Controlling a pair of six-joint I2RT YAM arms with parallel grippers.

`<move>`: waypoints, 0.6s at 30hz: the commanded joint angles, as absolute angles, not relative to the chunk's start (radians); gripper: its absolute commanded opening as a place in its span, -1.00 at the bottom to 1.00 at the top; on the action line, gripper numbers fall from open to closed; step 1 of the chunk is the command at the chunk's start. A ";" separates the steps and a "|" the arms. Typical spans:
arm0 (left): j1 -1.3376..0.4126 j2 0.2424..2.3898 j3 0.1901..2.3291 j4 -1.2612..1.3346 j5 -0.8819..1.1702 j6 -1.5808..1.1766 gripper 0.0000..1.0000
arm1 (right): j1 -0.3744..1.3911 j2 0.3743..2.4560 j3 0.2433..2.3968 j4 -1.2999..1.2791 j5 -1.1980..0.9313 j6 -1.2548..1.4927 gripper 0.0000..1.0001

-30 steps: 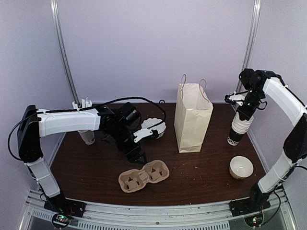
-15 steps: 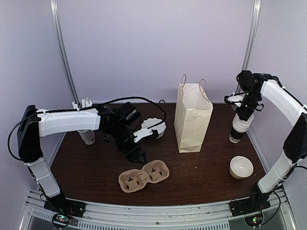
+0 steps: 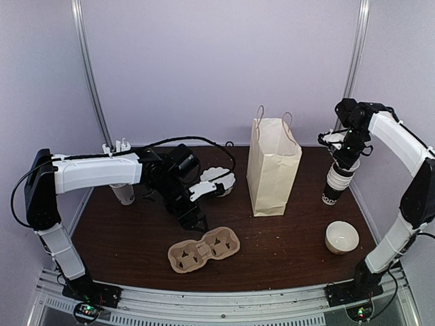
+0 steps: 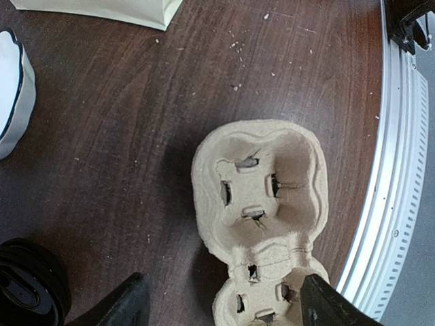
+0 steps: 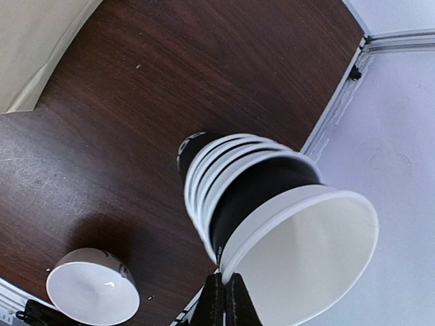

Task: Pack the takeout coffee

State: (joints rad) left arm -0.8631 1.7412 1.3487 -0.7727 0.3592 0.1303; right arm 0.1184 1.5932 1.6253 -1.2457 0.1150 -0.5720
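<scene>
Top external view: pale purple walls (image 3: pixel 217 68) enclose a dark wood table (image 3: pixel 292 238) flecked with crumbs. A paper bag (image 3: pixel 273 170) stands upright at centre. The left gripper (image 4: pixel 223 299), jaws wide, hangs over the pulp carrier (image 3: pixel 204 249), holding nothing. The right gripper (image 5: pixel 224 278) pinches the rim of the top cup (image 5: pixel 299 238), whose black band shows above the cup stack (image 3: pixel 334 187) near the table's right edge. A bowl (image 3: pixel 341 237) sits nearer.

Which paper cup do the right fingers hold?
The topmost cup of the stack, pinched at its rim; the single cup stands apart, untouched.
</scene>
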 commanded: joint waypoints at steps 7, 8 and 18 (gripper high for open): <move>-0.862 1.741 1.372 -0.764 0.365 0.143 0.60 | 0.083 1.570 1.619 -1.223 0.106 -0.529 -1.00; -0.862 1.745 1.374 -0.765 0.368 0.142 0.60 | 0.082 1.581 1.635 -1.252 0.086 -0.530 -1.00; -0.862 1.759 1.395 -0.770 0.342 0.126 0.60 | 0.124 1.499 1.777 -1.377 0.058 -0.517 -1.00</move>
State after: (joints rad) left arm -0.8631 1.7416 1.3529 -0.7803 0.3595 0.1299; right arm 0.1066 1.5837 1.7473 -1.3266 0.0692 -0.5404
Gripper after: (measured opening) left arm 0.801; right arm 0.016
